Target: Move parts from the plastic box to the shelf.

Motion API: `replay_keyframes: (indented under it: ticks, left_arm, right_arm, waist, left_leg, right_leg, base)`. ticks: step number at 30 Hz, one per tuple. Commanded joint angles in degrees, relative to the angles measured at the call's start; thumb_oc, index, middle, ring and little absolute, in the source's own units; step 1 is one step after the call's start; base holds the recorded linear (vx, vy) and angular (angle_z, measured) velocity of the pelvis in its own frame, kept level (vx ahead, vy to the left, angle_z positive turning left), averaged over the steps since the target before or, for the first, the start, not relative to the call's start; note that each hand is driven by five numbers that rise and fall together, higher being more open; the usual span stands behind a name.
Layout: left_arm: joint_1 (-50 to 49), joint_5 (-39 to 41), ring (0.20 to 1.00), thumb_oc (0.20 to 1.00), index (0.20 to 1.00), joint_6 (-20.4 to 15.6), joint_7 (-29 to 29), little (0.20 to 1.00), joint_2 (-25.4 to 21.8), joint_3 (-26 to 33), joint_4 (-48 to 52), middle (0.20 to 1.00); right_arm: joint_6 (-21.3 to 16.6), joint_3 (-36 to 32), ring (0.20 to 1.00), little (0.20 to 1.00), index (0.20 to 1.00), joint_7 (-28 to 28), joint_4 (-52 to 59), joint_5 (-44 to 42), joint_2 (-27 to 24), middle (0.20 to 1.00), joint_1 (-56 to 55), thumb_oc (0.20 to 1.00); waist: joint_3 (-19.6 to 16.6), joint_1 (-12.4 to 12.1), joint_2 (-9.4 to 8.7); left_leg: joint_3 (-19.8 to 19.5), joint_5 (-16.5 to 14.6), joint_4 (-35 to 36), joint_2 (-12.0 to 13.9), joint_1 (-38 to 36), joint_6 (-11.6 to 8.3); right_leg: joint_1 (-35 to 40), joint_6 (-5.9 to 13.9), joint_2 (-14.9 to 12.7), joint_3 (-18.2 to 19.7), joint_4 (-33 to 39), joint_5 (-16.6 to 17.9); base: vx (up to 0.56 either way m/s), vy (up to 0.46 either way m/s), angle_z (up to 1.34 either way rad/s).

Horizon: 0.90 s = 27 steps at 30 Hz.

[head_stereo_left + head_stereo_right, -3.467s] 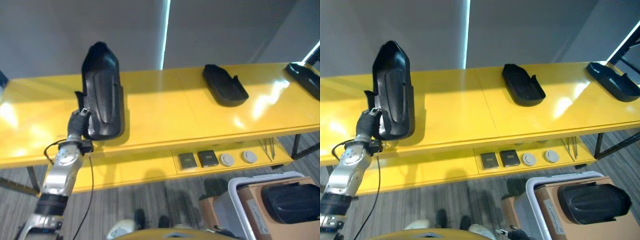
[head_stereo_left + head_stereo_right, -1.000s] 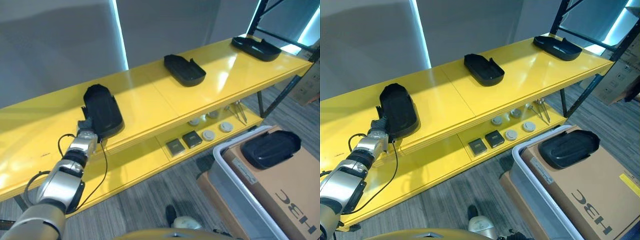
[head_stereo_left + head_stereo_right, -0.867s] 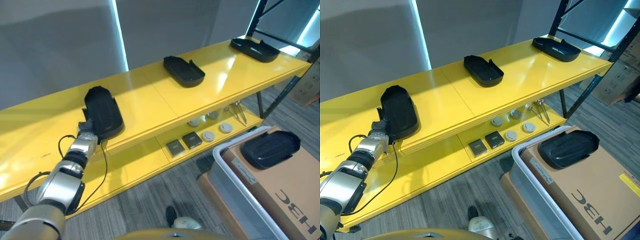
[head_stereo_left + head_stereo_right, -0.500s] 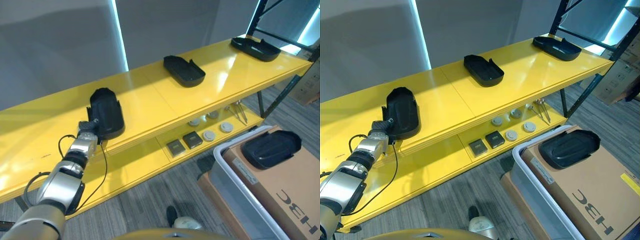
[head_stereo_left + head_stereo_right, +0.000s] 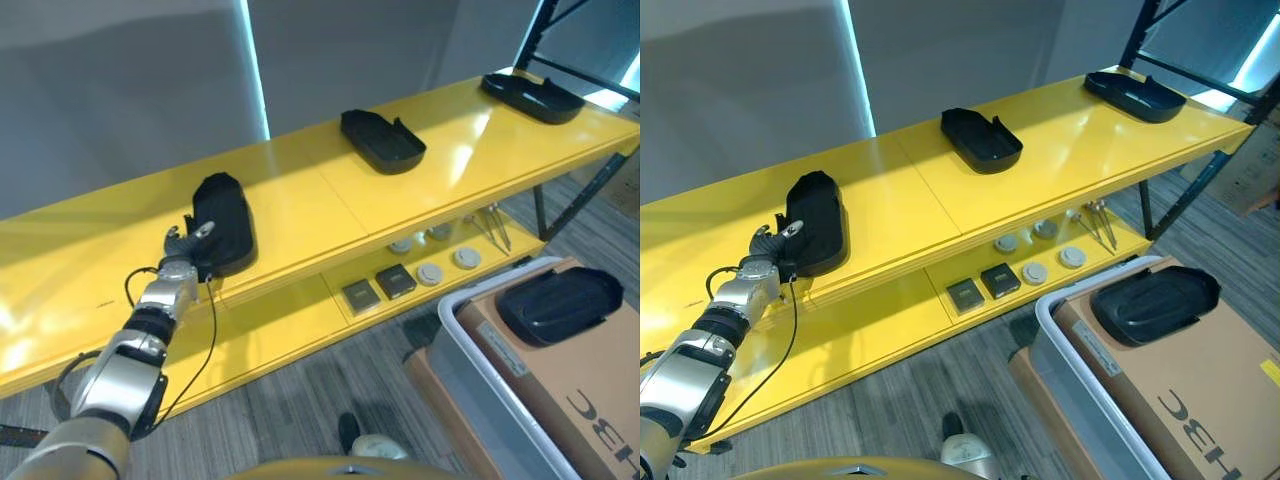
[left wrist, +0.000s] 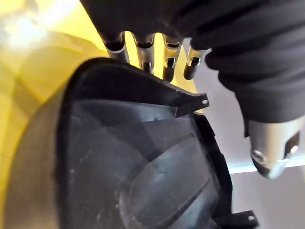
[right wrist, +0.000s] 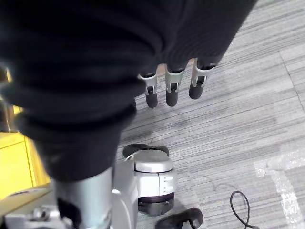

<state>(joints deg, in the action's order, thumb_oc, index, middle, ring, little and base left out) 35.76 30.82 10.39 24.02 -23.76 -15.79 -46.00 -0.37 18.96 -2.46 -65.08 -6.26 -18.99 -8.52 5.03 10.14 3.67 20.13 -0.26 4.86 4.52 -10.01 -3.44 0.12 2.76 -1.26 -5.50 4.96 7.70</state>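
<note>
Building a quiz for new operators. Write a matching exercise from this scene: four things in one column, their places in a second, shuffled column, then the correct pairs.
Things
1. left hand
2. black part nearest the hand
3. black part on the cardboard
4. round grey discs

Places
A. lower yellow shelf level, beside two dark square pieces
B. on top of the cardboard box in the plastic box
C. left stretch of the top shelf, lying flat
D. at the near end of a shelf part, fingers spread

Pairs: 1-D, 2-C, 3-B, 4-A
</note>
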Motion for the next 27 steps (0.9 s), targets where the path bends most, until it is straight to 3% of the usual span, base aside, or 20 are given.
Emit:
replay_keyframes:
  ticks: [1,3,9,13,16,22,23,24,25,26,27]
  left_arm:
    - [1.02,1.82,1.0,1.0,1.0,-3.75,0.94,1.0,-1.71,2.08,2.36,1.0]
    - [-4.65,2.75,1.0,1.0,1.0,-1.54,1.5,1.0,-2.84,2.9,14.32,1.0]
    - [-13.13,-0.17,1.0,1.0,1.0,-0.58,1.81,1.0,-1.76,4.48,27.47,1.0]
    - [-17.6,-3.97,1.0,1.0,1.0,-7.19,-0.63,1.0,-2.83,7.4,38.18,1.0]
    - [-21.92,-3.82,1.0,1.0,1.0,-12.13,-5.82,1.0,-3.71,9.86,48.37,1.0]
    - [-28.06,-0.51,1.0,1.0,1.0,-15.86,-16.0,1.0,-4.25,11.48,58.59,1.0]
    - [-28.5,0.38,0.956,0.956,0.956,-15.93,-17.15,0.956,-4.21,11.3,59.19,0.956]
    - [-29.03,1.75,0.598,0.598,0.598,-15.3,-18.89,0.598,-4.3,10.9,59.98,0.598]
    - [-29.34,2.92,0.363,0.363,0.363,-15.04,-19.76,0.363,-4.27,10.25,59.97,0.363]
    - [-29.46,3.39,0.2,0.2,0.2,-15.2,-20.08,0.2,-4.28,9.93,59.83,0.2]
    - [-29.58,4.03,0.2,0.2,0.2,-15.31,-20.79,0.2,-4.31,9.25,59.46,0.2]
  right_arm:
    - [-0.5,0.67,1.0,1.0,1.0,0.59,-2.68,1.47,0.61,1.0,1.01,1.0]
    - [1.03,0.81,1.0,1.0,1.0,2.1,-0.98,0.88,1.68,1.0,0.45,1.0]
    - [2.63,0.2,1.0,1.0,1.0,2.98,0.77,0.88,2.52,1.0,0.79,1.0]
    - [3.92,0.14,1.0,1.0,1.0,3.62,1.96,-0.23,2.88,1.0,1.16,1.0]
    - [4.36,-0.48,1.0,1.0,1.0,3.9,2.74,-0.5,2.98,1.0,0.87,1.0]
    - [4.72,-2.17,1.0,1.0,1.0,3.93,3.58,-0.35,2.94,1.0,-0.07,1.0]
    - [4.72,-2.29,1.0,1.0,1.0,3.97,3.75,-0.22,2.92,1.0,-0.33,1.0]
    - [4.83,-2.41,1.0,1.0,1.0,3.99,4.21,0.01,2.78,1.0,-0.67,1.0]
    - [4.93,-2.44,1.0,1.0,1.0,4.0,4.61,0.18,2.65,1.0,-0.91,1.0]
    - [5.0,-2.43,1.0,1.0,1.0,4.05,4.81,0.19,2.61,1.0,-1.03,1.0]
    - [4.92,-2.42,1.0,1.0,1.0,4.09,4.82,0.05,2.52,1.0,-1.18,1.0]
  waist:
    - [-0.47,-0.5,-0.48]
    - [-0.45,-2.98,-1.1]
    - [-0.29,-5.85,-2.01]
    - [-0.32,-7.74,-2.7]
    - [0.06,-9.26,-3.07]
    - [0.46,-10.87,-3.37]
    - [0.41,-10.92,-3.41]
    - [0.38,-10.92,-3.47]
    - [0.4,-10.82,-3.51]
    - [0.39,-10.78,-3.53]
    - [0.36,-10.68,-3.57]
  left_leg:
    - [-4.3,0.45,0.14,0.76,2.98,-0.21]
    - [-5.61,0.23,0.14,0.31,2.98,0.16]
    - [-7.21,0.02,0.14,-0.31,3.13,0.53]
    - [-7.81,-0.1,0.14,-0.59,3.14,0.67]
    - [-8.6,-0.21,0.02,-0.77,3.3,0.72]
    - [-9.4,-0.33,-0.05,-1.17,3.58,0.84]
    - [-9.42,-0.35,-0.05,-1.23,3.62,0.87]
    - [-9.36,-0.4,-0.05,-1.28,3.66,0.89]
    - [-9.33,-0.42,-0.04,-1.34,3.67,0.95]
    - [-9.29,-0.43,-0.04,-1.35,3.68,0.97]
    - [-9.2,-0.44,-0.05,-1.36,3.71,0.99]
  right_leg:
    - [3.3,5.53,-1.71,-0.08,-2.55,-7.79]
    - [4.09,5.72,-2.11,-1.49,-2.07,-7.41]
    - [4.9,5.74,-2.5,-2.86,-1.58,-6.97]
    - [5.47,5.83,-2.89,-3.66,-1.18,-6.52]
    - [5.77,5.77,-3.18,-4.32,-1.23,-6.38]
    - [6.07,5.93,-3.51,-5.09,-1.12,-5.96]
    - [6.04,6.01,-3.56,-5.1,-1.08,-5.88]
    - [6.0,6.1,-3.61,-5.1,-1.04,-5.81]
    - [5.89,6.16,-3.61,-5.01,-1.12,-5.74]
    - [5.83,6.19,-3.62,-4.96,-1.16,-5.72]
    - [5.71,6.25,-3.63,-4.87,-1.21,-5.67]
  base:
    - [-0.05,0.058,0.12]
    - [-0.08,0.068,0.28]
    - [-0.05,0.036,0.18]
    - [-0.02,0.032,0.15]
    - [-0.02,0.032,0.05]
    - [-0.01,0.025,0.11]
    - [0.0,0.0,0.0]
    - [0.0,0.0,0.0]
    - [0.0,0.0,0.0]
    - [0.0,0.0,0.0]
    - [0.0,0.0,0.0]
